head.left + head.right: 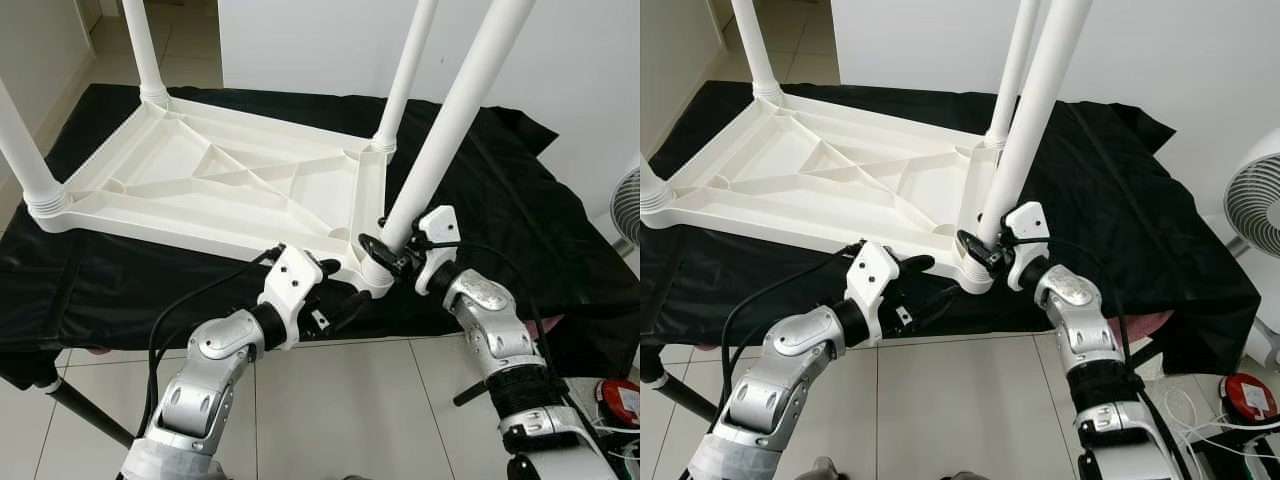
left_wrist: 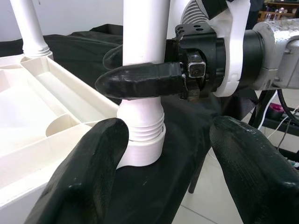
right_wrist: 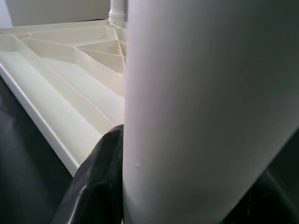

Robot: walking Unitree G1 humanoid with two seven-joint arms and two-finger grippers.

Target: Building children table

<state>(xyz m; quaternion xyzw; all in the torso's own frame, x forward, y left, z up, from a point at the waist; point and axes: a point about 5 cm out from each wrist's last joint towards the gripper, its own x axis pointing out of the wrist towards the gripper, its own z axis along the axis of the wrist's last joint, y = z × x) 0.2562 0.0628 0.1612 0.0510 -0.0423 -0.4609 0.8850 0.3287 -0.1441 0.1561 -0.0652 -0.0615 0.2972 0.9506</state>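
Nearest the robot, left tool (image 1: pixel 335 300) sits low at the near corner of the upturned white tabletop (image 1: pixel 215 175), fingers spread wide with nothing between them. They point toward the ribbed socket (image 2: pixel 142 140), likely to brace the corner or to stand ready while the leg gets seated.

Just beyond, right tool (image 1: pixel 385 248) is clamped around the near-right leg (image 1: pixel 450 120) right above that socket; 1 black finger (image 2: pixel 140 80) wraps across the tube. The low grip probably gives control for twisting or pressing the leg home. Thread rings are visible above the socket, so the leg seems not fully seated.

The tabletop lies underside up on a surface covered by black cloth (image 1: pixel 480 170), which keeps the sockets facing up.

Farther back, 3 other legs (image 1: pixel 405 75) stand in their corners.
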